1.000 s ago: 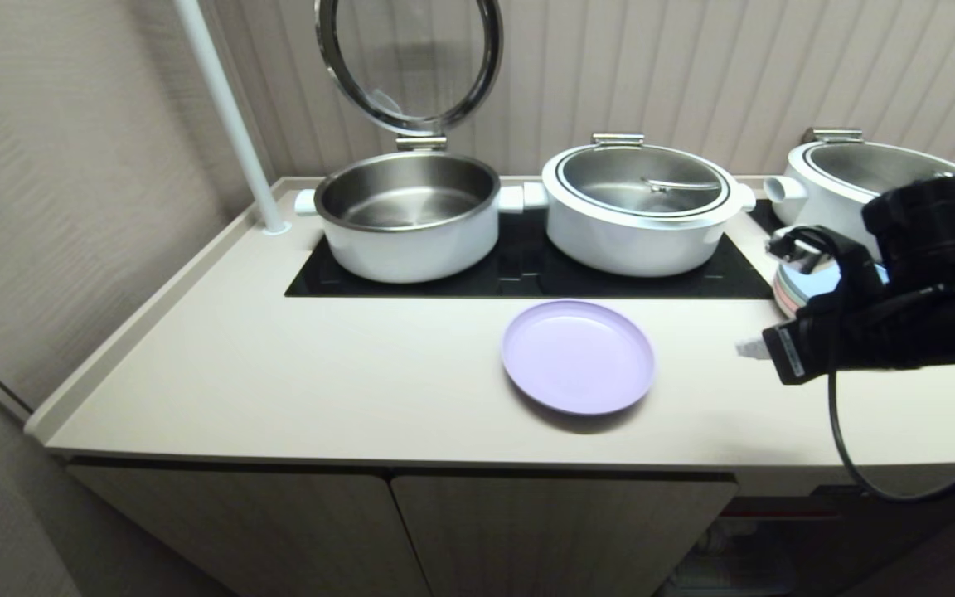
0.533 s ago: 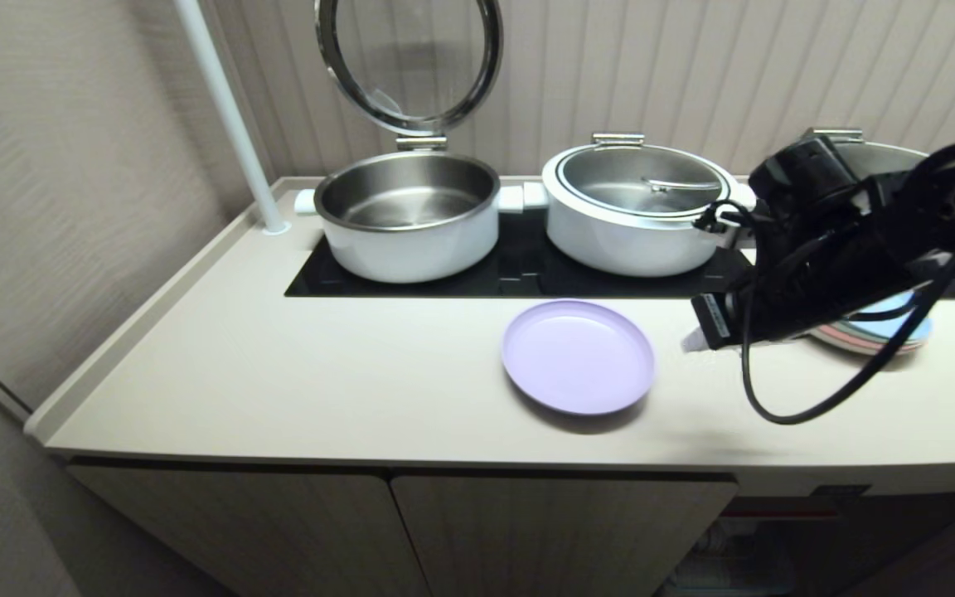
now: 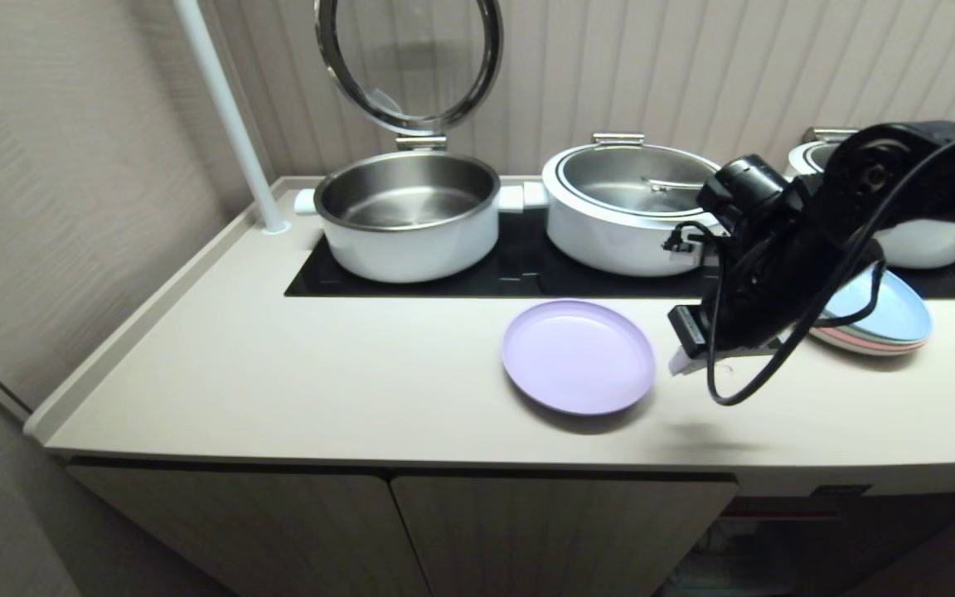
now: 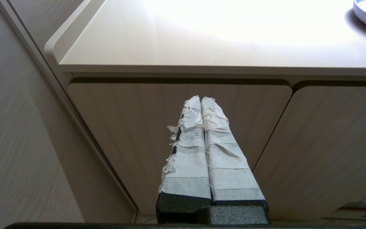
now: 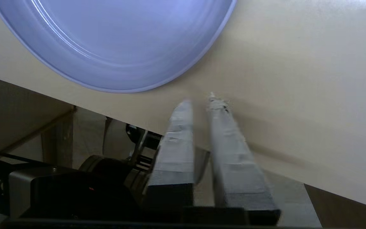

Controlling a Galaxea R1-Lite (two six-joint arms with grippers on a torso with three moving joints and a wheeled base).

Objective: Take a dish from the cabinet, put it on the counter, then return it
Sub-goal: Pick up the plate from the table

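Dish: round, shallow lavender plastic plate (image 3: 578, 356) lies flat on the smooth cream-beige countertop (image 3: 320, 373), before the black glass cooktop (image 3: 527, 269).
Right gripper (image 3: 676, 363): hovers just beside the plate's right rim, taped fingers (image 5: 227, 140) narrowly parted, empty.
Left gripper (image 4: 201, 99): fingers pressed together, facing the ribbed beige cabinet door (image 4: 132, 133).

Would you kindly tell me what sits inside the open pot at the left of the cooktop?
The open pot shows only a bare steel bowl, nothing in it; its glass lid stands raised behind. The near inner wall is hidden by the pot's front rim.
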